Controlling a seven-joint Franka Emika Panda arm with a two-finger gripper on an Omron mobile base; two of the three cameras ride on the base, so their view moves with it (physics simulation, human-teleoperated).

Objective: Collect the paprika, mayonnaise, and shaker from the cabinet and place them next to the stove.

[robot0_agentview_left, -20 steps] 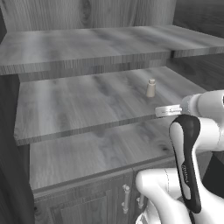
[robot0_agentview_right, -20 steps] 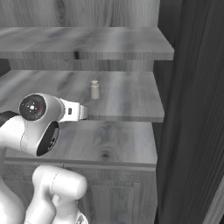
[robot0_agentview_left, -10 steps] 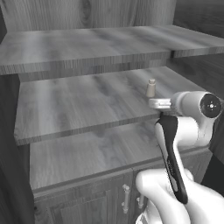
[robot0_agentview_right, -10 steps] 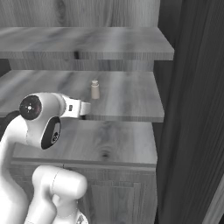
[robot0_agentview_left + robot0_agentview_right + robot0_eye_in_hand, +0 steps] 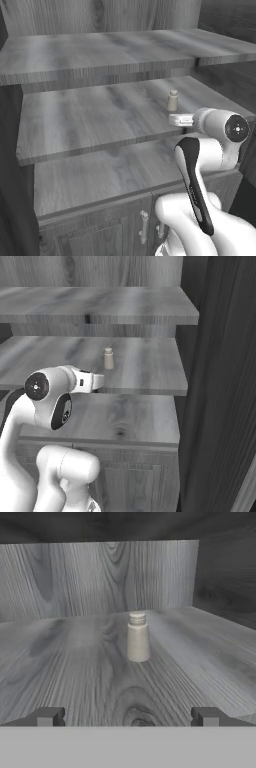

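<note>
The shaker [image 5: 172,101] [image 5: 108,358], a small beige tapered bottle with a greyish top, stands upright on the middle shelf of the grey wood-grain cabinet [image 5: 90,120] [image 5: 145,366]. In the hand view the shaker [image 5: 137,637] sits dead ahead, some way beyond my gripper [image 5: 129,718]. The gripper is open, its two dark fingertips [image 5: 50,717] are wide apart, and nothing lies between them. My white hand [image 5: 181,119] [image 5: 90,381] hovers at the shelf's front edge, just short of the shaker. The paprika, mayonnaise and stove are out of view.
The top shelf [image 5: 100,55] overhangs the middle one, leaving a low gap. Below is a wider bottom shelf [image 5: 100,175] over doors with metal handles [image 5: 144,227]. A dark cabinet side wall [image 5: 220,381] closes the right.
My arm's elbow has swung round and shifted while the hand stayed almost in place at the shelf edge. The shaker has not moved and the gripper stays open.
</note>
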